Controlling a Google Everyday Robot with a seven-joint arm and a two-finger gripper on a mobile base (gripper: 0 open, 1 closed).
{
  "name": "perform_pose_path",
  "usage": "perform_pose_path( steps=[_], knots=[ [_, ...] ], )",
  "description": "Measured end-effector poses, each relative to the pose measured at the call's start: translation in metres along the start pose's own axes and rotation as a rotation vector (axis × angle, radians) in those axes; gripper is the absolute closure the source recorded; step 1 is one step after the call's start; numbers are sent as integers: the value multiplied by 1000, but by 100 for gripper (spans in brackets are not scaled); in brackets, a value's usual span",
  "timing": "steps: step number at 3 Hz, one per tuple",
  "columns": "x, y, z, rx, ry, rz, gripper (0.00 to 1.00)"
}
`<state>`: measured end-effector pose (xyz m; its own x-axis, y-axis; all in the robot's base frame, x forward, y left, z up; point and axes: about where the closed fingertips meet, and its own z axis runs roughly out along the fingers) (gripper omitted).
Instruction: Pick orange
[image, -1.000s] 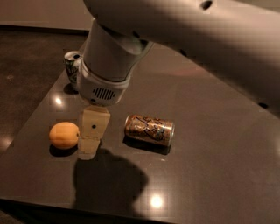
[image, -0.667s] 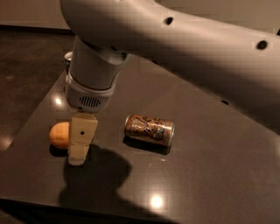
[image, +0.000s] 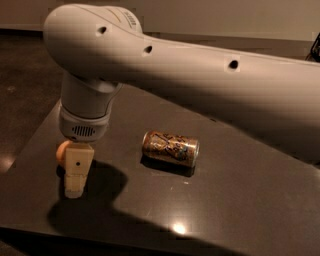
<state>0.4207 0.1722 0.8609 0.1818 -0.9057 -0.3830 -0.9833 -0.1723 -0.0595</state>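
Observation:
The orange (image: 62, 151) lies on the dark table (image: 240, 205) near its left edge. Only a small orange-yellow sliver of it shows, because my gripper (image: 74, 186) stands right in front of it and covers the rest. The gripper is cream-coloured, points down at a slant and reaches to the table surface or just above it. I cannot tell whether it touches the orange. My thick white arm (image: 200, 85) spans the upper part of the view from the right.
An orange-brown patterned soda can (image: 170, 148) lies on its side at mid-table, to the right of the gripper. The table's left edge runs close beside the orange. The arm casts a dark shadow across the front of the table.
My arm has swung left and toward the camera. The gripper has moved from right of the orange to in front of it, now covering most of it. The soda can has not moved.

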Motion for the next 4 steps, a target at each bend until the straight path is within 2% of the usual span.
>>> perform_pose_path(
  steps=[2,3,4],
  knots=[
    [2,-13,14,17,19,-1,46],
    [8,-19,4,0,-1,-4,69],
    [11,-21,-33,-10,-64,-30,93]
  ],
)
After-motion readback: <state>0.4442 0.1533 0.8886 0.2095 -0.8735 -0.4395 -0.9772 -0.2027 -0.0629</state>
